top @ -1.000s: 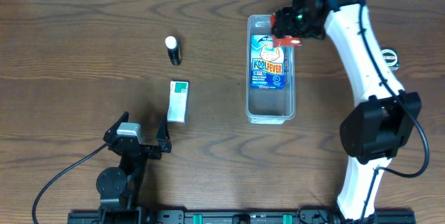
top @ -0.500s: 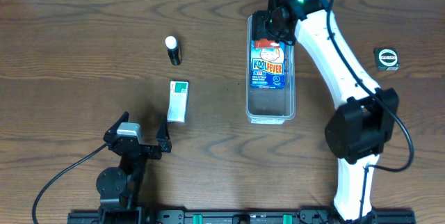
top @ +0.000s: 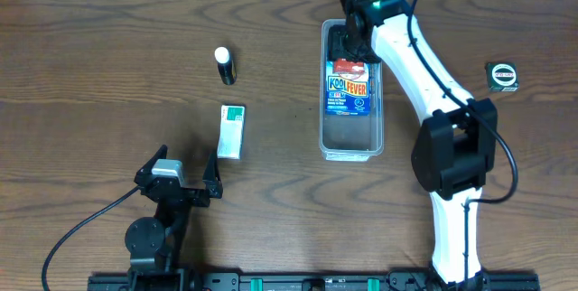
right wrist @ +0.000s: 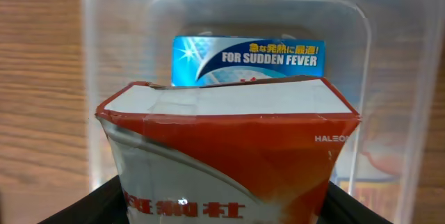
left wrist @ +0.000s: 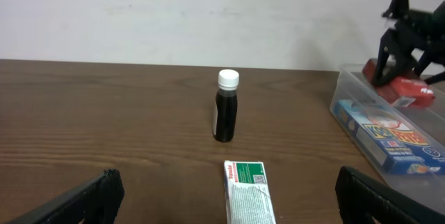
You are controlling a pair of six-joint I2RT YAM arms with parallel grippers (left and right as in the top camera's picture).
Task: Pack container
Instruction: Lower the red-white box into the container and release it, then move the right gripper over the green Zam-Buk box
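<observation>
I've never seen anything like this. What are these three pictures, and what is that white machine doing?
This is a two-armed robot at a wooden table. One picture looks down from above; the other two come from cameras on each wrist. The right claw grips a red and white box at the far end of the clear container, where a blue Kool Fever box already lies. The left claw rests open. A dark bottle and a green and white box wait on the table.

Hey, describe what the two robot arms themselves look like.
The right arm has white links with black joints, a small green light near its wrist and a thin black cable alongside. The left arm is black with a grey block at the wrist, black fingers and its own looping cable.
</observation>
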